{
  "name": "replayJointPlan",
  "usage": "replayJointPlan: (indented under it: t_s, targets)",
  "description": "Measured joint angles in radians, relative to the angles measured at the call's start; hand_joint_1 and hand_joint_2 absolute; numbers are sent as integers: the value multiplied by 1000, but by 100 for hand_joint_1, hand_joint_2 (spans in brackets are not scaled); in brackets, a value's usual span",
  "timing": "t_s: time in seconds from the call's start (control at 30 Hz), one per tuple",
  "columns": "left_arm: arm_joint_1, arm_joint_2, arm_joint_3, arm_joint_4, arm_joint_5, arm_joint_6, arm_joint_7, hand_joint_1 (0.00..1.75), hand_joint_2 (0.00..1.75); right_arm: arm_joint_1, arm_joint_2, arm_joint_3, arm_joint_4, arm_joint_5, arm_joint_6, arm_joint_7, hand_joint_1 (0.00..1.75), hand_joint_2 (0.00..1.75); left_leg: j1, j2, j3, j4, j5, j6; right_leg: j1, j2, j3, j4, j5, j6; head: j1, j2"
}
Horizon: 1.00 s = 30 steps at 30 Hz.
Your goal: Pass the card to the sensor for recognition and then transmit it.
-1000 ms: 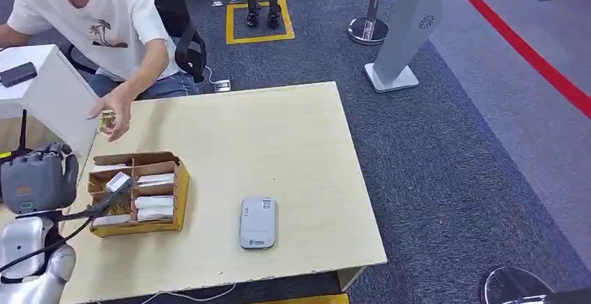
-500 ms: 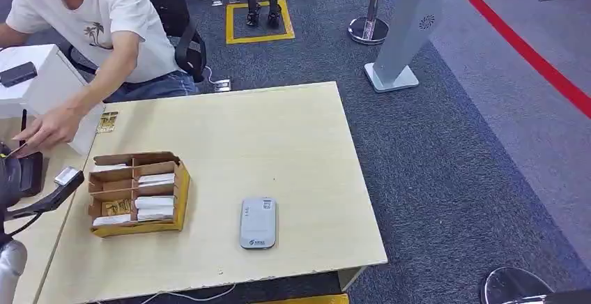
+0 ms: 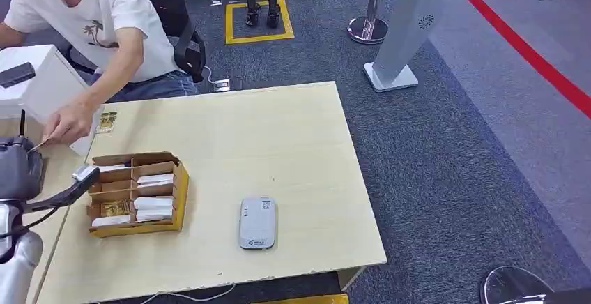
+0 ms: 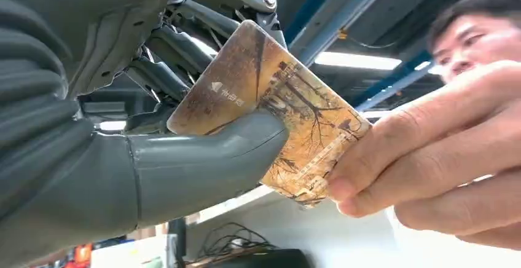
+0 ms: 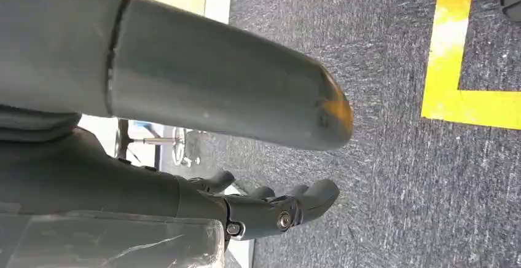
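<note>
Beside the worktop (image 3: 230, 150), the card (image 4: 270, 111) is pinched by the left hand (image 4: 153, 151), its free end gripped by a person's hand (image 4: 430, 157).

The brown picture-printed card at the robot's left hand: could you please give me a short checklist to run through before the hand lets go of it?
1. Robot's left hand holds the brown picture-printed card between thumb and fingers: ok.
2. The person's hand has hold of the card's free end: ok, fingertips pinch its corner.
3. The person's grip is firm enough to take the card alone: cannot tell.
4. Grey rounded card sensor lies flat on the pale wooden table: ok.
5. Card already read by the sensor: cannot tell.
6. Right hand holds nothing and hangs over the grey carpet: ok.
</note>
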Motion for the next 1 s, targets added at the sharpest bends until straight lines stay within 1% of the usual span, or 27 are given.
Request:
replayJointPlan:
  t_s: [0.03,0.4,0.43,0.5,0.7,0.77,0.9,1.0]
  targets:
    - [-2,-5,-10,0,-4,-6,0,0,0,0,0,0,0,-1,0,0,0,175,0,0,0,0,0,0,0,0,0,0,0,0,0,0]
    - [-24,-43,-82,0,-10,-37,9,0,0,0,0,0,0,-6,0,0,0,175,0,0,0,0,0,0,0,0,0,0,0,0,0,0]
    - [-26,-45,-87,-1,-11,-37,9,0,175,0,0,0,0,-6,0,0,0,175,0,0,0,0,0,0,0,0,0,0,0,0,0,0]
    - [-28,-52,-98,-4,-13,-41,9,0,175,0,0,0,0,-8,0,0,0,175,0,0,0,0,0,0,0,0,0,0,0,0,0,0]
    - [-32,-67,-150,-39,-13,-81,9,0,175,0,0,0,0,-19,0,-1,0,175,0,0,0,0,0,0,0,0,0,0,0,0,0,0]
    - [-32,-74,-165,-59,39,-129,0,0,175,0,0,0,0,-26,0,-1,0,175,0,0,0,0,0,0,0,0,0,0,0,0,0,0]
    - [-31,-99,-203,-117,197,-242,-34,0,175,0,0,0,0,-41,-1,-5,0,175,0,-1,0,0,0,0,0,0,1,0,0,0,0,0]
    - [-22,-115,-232,-167,260,-267,-45,0,175,1,0,0,0,-50,-3,-12,0,175,0,-1,0,0,0,0,0,0,1,0,0,0,0,0]
